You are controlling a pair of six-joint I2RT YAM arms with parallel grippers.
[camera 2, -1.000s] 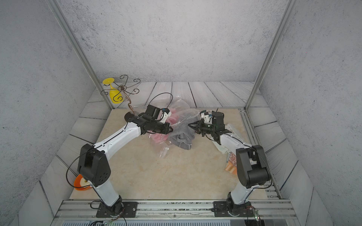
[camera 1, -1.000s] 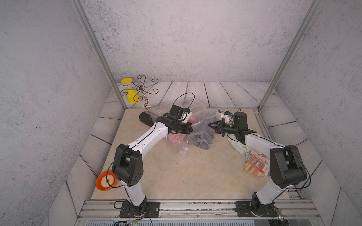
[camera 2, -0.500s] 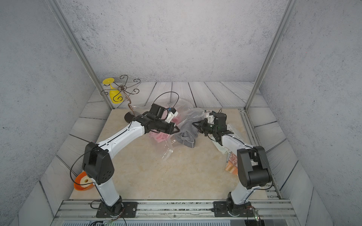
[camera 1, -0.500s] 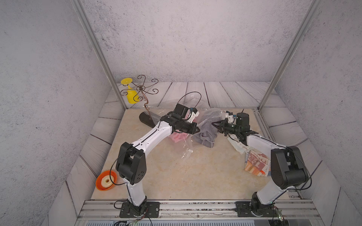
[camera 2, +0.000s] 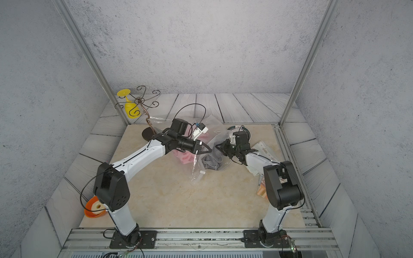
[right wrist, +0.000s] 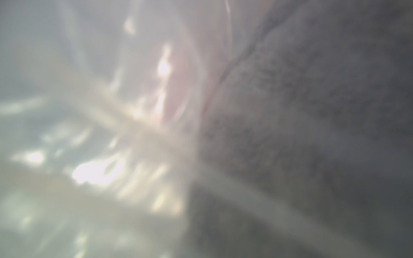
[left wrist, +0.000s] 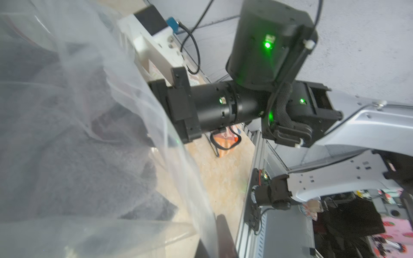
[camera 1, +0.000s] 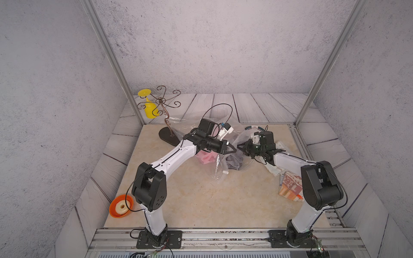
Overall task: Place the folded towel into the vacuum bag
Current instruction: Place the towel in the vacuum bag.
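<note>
The crumpled vacuum bag (camera 1: 238,136) lies lengthwise away from the wire stand (camera 1: 167,136), with the gray towel (camera 1: 234,162) bunched under its film at the end far from the stand, where the left pincer (camera 1: 233,150) clamps the film and the right pincer (camera 1: 239,147) has its tips together, grip unclear.

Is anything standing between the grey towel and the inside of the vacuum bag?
Nothing visible blocks it. In the left wrist view the grey towel lies behind the clear film of the vacuum bag; in a top view a pink cloth lies beside it. Whether it is fully inside cannot be told.
</note>
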